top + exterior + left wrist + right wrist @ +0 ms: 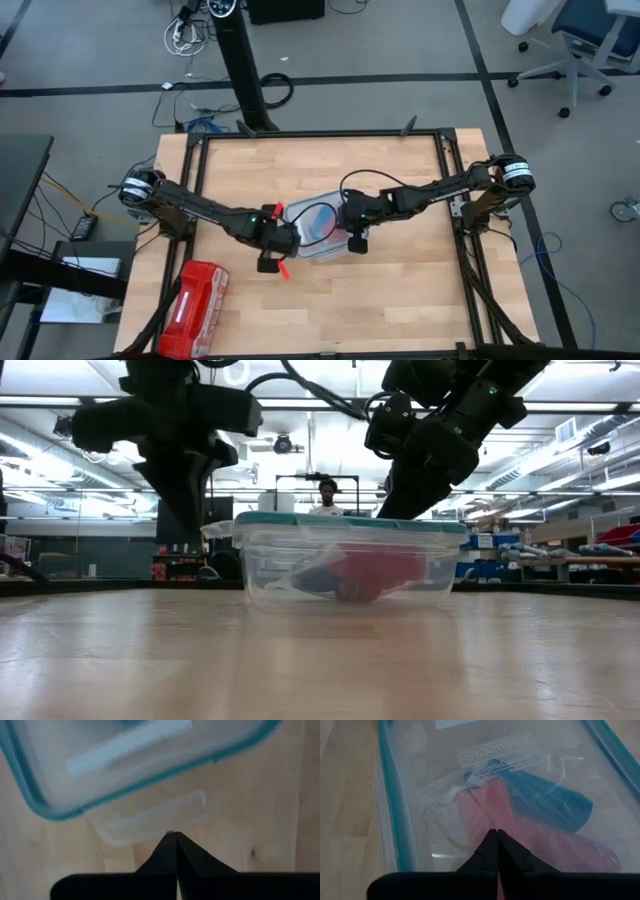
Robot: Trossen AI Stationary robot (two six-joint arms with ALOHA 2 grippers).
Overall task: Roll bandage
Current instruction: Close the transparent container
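two dark jointed arms with looping black cables and white-ringed base joints.

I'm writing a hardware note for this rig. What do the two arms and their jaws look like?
Both arms are dark, slim and jointed, each with a round silver-capped base joint at the table's edge. The left arm shows a small green light and red tips below its gripper; the right arm carries a looping black cable. The jaws are matte black, tapering to points.

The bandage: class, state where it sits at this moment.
The bandage lies inside the lidded clear container near the table's middle, beside red-pink fabric; the left gripper and right gripper flank the container, both shut.
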